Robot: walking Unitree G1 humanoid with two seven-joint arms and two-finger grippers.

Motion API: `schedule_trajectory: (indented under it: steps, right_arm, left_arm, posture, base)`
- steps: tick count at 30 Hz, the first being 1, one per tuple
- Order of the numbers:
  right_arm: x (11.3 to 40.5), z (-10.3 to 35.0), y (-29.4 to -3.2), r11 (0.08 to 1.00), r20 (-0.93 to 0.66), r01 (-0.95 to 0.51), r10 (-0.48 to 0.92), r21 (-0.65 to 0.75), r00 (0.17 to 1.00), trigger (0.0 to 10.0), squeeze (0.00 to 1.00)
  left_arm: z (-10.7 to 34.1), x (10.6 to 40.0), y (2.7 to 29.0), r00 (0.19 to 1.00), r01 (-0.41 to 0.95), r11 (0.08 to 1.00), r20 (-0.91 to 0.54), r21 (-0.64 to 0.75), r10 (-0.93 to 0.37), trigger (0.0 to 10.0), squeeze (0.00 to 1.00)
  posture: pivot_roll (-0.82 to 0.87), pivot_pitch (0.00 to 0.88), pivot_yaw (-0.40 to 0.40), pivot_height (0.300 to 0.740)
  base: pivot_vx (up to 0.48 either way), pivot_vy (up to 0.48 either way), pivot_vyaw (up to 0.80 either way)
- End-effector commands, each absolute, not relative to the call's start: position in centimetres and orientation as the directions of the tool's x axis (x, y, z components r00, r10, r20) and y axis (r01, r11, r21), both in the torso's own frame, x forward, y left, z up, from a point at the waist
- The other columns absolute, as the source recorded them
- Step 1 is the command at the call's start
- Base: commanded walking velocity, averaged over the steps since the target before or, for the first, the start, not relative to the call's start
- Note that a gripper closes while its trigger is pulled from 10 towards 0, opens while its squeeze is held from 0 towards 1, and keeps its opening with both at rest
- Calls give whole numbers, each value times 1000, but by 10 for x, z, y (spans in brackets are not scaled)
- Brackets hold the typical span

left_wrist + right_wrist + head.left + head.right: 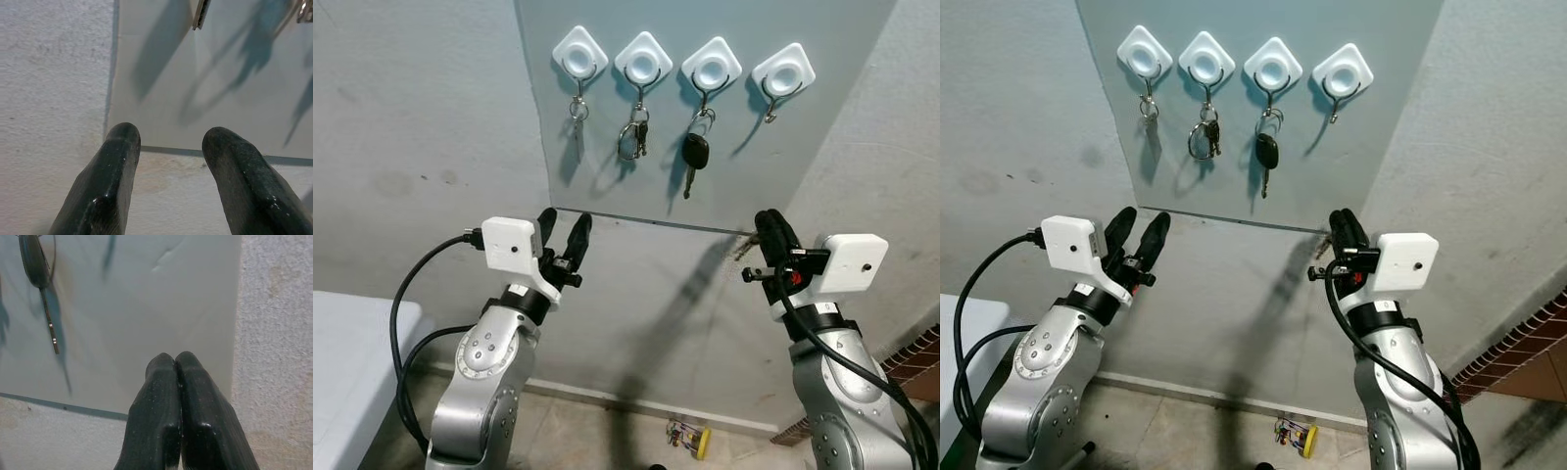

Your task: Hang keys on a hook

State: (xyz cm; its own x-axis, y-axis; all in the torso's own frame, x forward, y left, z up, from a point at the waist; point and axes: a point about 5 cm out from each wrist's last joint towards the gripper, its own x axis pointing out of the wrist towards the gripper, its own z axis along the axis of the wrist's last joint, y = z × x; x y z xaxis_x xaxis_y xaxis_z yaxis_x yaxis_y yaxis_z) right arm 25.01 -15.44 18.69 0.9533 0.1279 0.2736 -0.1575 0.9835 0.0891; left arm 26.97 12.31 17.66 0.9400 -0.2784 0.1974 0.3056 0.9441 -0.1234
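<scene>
Wall-mounted key rack, seen from my remote station: 4 white diamond hooks sit in a row on a smooth grey panel (607,186). 3 of them are already loaded, with a single key (578,125), a ringed bunch (632,135) and a black-headed car key (695,154). The 4th hook (784,70), on the robot's right, is bare.

Both arms are raised below the panel. The left gripper (565,219) has its 2 fingers spread and carries nothing. The right gripper (771,223) has its fingers pressed tight together. Its wrist view shows nothing between them, and I cannot identify a small brownish shape beside them in the head view.

A small colourful bundle (689,436) lies on the floor by the skirting. It may be a keyring, though I cannot tell.

I judge keys to be light, rigid and slick metal that swings freely. The ring is the place to pinch, leaving its loop open for the hook's prong.

The panel looks glossy. The surrounding wall (411,117) is rough grey plaster, with brickwork (915,362) at lower right and a pale surface (342,362) at lower left.
</scene>
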Motion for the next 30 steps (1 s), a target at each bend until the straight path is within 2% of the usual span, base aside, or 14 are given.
schedule_trajectory:
  steps: [1,21,25,30]
  right_arm:
    - [250,184,-153,983,264,-159,131,87,956,10000,0]
    - [247,179,-156,982,249,-171,146,79,957,10000,0]
    - [232,156,-161,986,184,-144,127,82,975,10000,0]
    - [227,152,-160,987,167,-138,122,87,978,10000,0]
  left_arm:
    - [173,269,127,947,291,947,184,-133,-265,10000,0]
    - [167,263,125,948,289,940,192,-182,-255,10000,0]
    - [151,253,132,961,259,948,152,-185,-233,10000,0]
    - [143,247,130,959,273,943,134,-190,-251,10000,0]
  posture:
    - [-65,103,20,740]
    - [-66,94,-7,740]
    - [-69,93,-8,740]
    - [-75,91,-10,740]
  base:
    - [0,0,0]
    - [0,0,0]
    - [0,0,0]
    - [0,0,0]
